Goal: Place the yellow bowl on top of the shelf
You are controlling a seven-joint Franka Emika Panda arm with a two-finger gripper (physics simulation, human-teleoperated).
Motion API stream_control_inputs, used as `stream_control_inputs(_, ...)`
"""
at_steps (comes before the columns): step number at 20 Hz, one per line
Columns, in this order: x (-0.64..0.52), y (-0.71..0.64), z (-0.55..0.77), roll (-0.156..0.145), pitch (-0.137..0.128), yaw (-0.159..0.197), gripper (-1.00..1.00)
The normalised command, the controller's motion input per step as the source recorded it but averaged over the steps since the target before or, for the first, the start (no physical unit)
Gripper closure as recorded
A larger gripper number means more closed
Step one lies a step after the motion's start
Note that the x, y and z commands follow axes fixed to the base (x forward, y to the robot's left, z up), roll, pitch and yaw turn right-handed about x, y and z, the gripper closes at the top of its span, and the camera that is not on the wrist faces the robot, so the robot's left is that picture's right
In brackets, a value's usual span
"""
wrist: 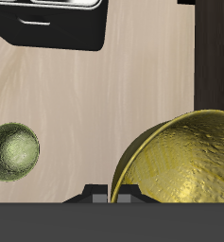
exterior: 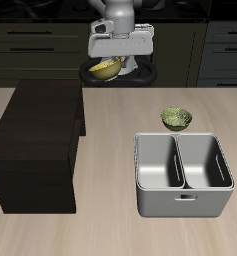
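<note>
One yellow bowl [exterior: 106, 69] hangs gripped by its rim in the pincer [exterior: 118, 62], above the surface beside the shelf [exterior: 40, 140]; risk: rim hold slipping, or release short of the top.

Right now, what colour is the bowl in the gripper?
Bright yellow bowl, olive mottled inside; wrist view shows it best.

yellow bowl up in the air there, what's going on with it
The robot arm's gripper holds the yellow bowl lifted clear of the table, near the back. The bowl appears to hang tilted. The dark shelf stands below and toward the table's front edge, and its flat top has nothing on it, so the bowl is not yet placed. A second, greener bowl sits on the table just behind the grey two-compartment bin, untouched.
</note>
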Motion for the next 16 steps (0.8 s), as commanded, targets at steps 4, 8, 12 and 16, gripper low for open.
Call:
stream_control_inputs(4,-0.04,0.01,0.16,0.003,-0.009,-0.013,1.00)
stream_control_inputs(8,-0.06,-0.05,0.19,-0.011,0.009,-0.016,1.00)
stream_control_inputs(12,-0.05,-0.05,0.18,0.001,-0.010,-0.002,1.00)
stream_control_inputs(16,0.02,-0.03,0.04,0.004,0.004,0.004,1.00)
